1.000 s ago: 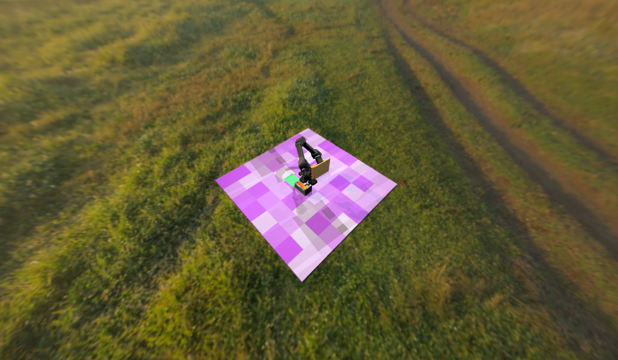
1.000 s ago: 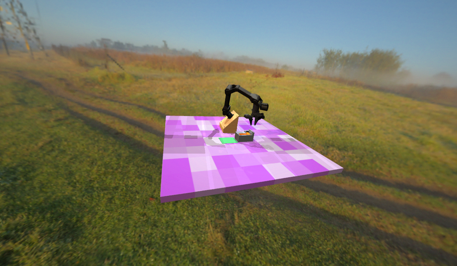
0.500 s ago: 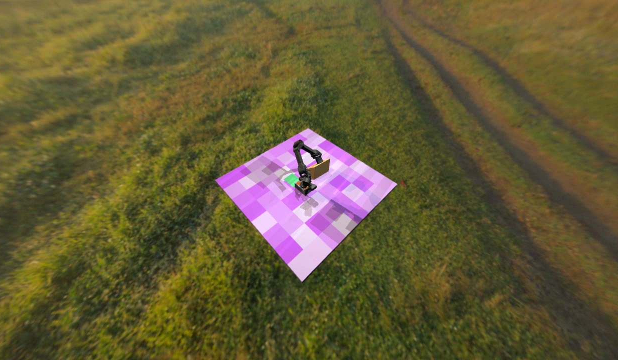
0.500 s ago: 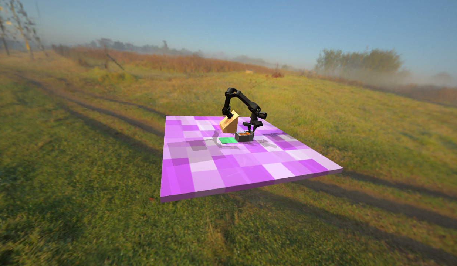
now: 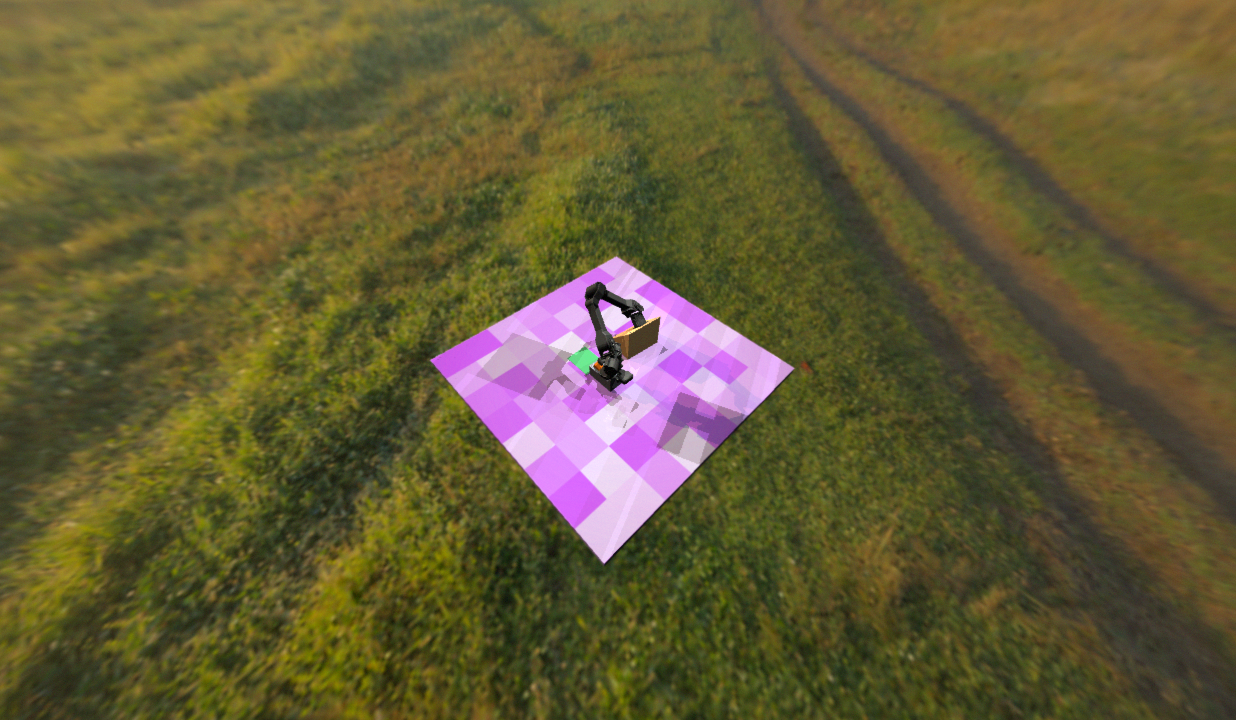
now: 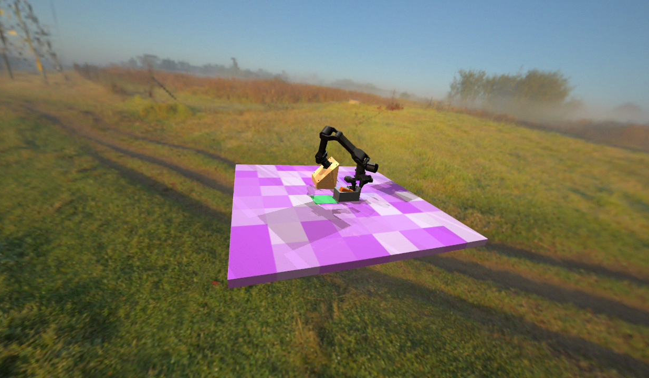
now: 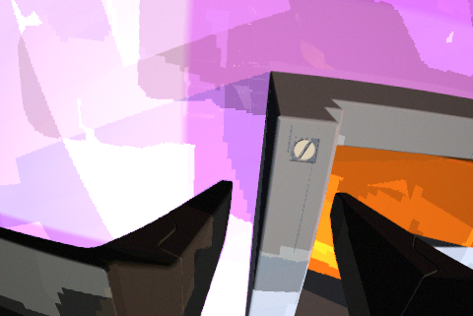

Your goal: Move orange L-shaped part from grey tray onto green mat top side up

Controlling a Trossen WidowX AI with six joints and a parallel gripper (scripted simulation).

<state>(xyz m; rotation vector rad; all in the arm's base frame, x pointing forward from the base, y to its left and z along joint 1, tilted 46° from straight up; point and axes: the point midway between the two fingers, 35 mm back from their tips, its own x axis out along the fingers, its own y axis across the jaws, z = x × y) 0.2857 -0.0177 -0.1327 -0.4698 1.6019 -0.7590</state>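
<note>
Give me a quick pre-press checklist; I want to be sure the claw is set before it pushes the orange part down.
1. Claw holds nothing, fingers partly apart: ok.
2. Claw low over the grey tray: ok.
3. One finger over the orange part; the other finger is outside the tray wall: not ok if both should press.
4. Finger touching the part: cannot tell.
5. Part flush in its pocket: cannot tell.
6. Green mat beside the tray bare: ok.
</note>
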